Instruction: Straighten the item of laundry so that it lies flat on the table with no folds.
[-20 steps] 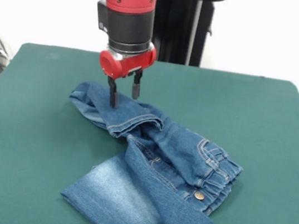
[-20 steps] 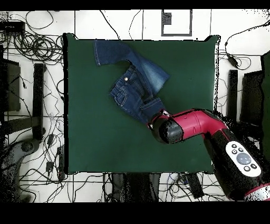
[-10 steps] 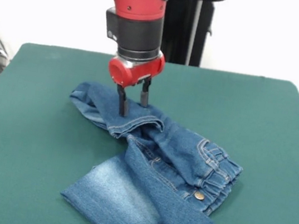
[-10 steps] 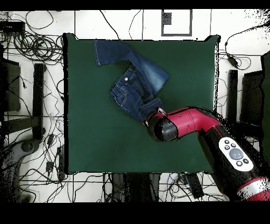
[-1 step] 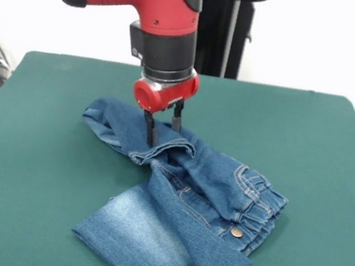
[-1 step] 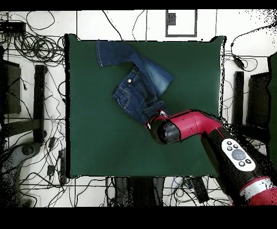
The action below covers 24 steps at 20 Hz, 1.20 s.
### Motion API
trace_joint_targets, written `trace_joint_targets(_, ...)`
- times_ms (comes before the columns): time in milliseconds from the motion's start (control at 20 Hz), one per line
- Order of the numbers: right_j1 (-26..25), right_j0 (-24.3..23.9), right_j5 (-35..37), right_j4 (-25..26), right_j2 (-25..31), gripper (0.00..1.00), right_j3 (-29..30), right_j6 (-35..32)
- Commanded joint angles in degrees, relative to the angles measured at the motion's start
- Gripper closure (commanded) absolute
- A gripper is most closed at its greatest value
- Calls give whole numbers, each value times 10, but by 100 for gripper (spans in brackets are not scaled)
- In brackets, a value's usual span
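The jeans [image 5: 200, 203] lie crumpled toward one side of the green worktop [image 5: 38, 172], nowhere near flat. One leg is doubled back on itself, its hem [image 5: 161, 149] curled over the seat of the garment, while the other leg [image 5: 149, 236] fans out toward the near edge. The elastic waistband [image 5: 261, 199] sits bunched on the right, metal button [image 5: 237, 232] showing.

The arm comes straight down over that folded-back leg, and the gripper [image 5: 163, 125] has its two black fingers [image 5: 150, 129] spread wide, one on each side of a ridge of denim just behind the hem, tips at or in the cloth. That placement makes sense to me: it is the fold that most needs undoing, and pinching there would let the leg be drawn out straight. Nothing is pinched yet, as far as I can see.
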State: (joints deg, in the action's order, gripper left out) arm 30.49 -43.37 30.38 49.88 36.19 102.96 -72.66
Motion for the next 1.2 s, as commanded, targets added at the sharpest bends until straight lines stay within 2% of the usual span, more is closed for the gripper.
trace_joint_targets(50,-29,32,-28,24,-19,0,-29,-27)
trace_joint_targets(150,-27,34,-25,21,-20,0,-28,-23)
trace_joint_targets(200,-25,39,-18,24,-22,100,-30,-11)
trace_joint_targets(350,-22,30,-24,10,-21,100,-27,-26)
trace_joint_targets(750,21,17,12,-31,-14,100,-2,-29)
trace_joint_targets(1100,94,11,53,-63,-17,100,40,-16)
trace_joint_targets(1200,117,6,70,-63,-19,100,51,9)
